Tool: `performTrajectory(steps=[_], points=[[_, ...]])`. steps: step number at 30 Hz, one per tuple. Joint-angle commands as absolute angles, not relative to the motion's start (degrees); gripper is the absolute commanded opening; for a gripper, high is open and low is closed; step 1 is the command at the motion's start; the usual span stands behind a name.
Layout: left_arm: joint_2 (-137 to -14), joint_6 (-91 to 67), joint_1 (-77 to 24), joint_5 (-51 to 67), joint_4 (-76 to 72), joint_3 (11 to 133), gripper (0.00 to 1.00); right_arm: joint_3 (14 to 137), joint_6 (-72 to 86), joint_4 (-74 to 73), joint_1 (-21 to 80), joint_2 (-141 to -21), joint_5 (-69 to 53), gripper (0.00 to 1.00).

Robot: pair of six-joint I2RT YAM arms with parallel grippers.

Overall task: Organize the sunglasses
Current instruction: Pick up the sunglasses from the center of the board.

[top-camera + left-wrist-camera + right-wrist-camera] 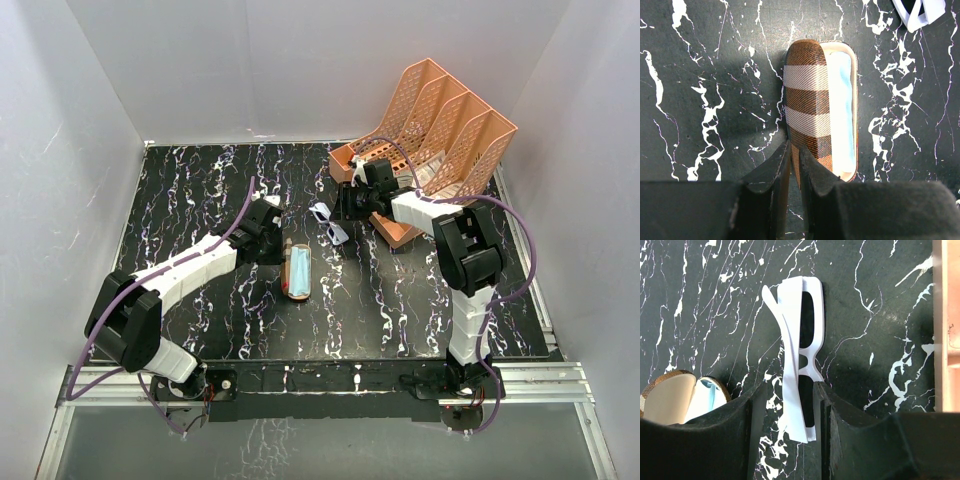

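Observation:
The sunglasses (pixel 330 224) lie folded on the black marble table, white frame with dark lenses. In the right wrist view the sunglasses (pixel 791 355) run lengthwise between my right gripper's fingers. The right gripper (pixel 790 387) is open, with a gap on the left side and its right finger close against the frame. The brown plaid case (pixel 807 110) lies open, a light blue cloth (pixel 842 100) inside it. My left gripper (pixel 795 147) is shut just beside the outside of the case's raised lid. From above, the case (pixel 298 272) sits just left of the sunglasses.
An orange file rack (pixel 440 130) stands at the back right, right behind the right gripper (pixel 350 205); its edge (pixel 946 325) shows at the right of the wrist view. The left gripper (pixel 278 245) hangs over the table (pixel 200 200) middle.

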State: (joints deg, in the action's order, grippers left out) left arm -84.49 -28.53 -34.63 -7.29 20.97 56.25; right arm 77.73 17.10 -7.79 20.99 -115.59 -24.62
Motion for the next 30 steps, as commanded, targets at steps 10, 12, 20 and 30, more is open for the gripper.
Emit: performTrajectory(steps=[10,12,20,30], points=[[-82.18,-28.83,-34.98,-7.19,21.87,55.81,0.12,79.24,17.5,-3.94,21.18,-117.73,-25.71,0.41],[-82.09,-28.83,-34.98,-7.21,21.88,55.8,0.12,79.14,17.59,-3.7,21.16,-117.91,-25.76,0.41],[-82.26,-28.89,-34.98,-7.16,21.75,55.62,0.12,79.86,17.86,-3.34,21.4,-118.42,-26.31,0.41],[-82.38,-29.0,-35.02,-7.26,21.79,55.28,0.12,80.93,17.83,-3.34,23.14,-119.9,-26.19,0.41]])
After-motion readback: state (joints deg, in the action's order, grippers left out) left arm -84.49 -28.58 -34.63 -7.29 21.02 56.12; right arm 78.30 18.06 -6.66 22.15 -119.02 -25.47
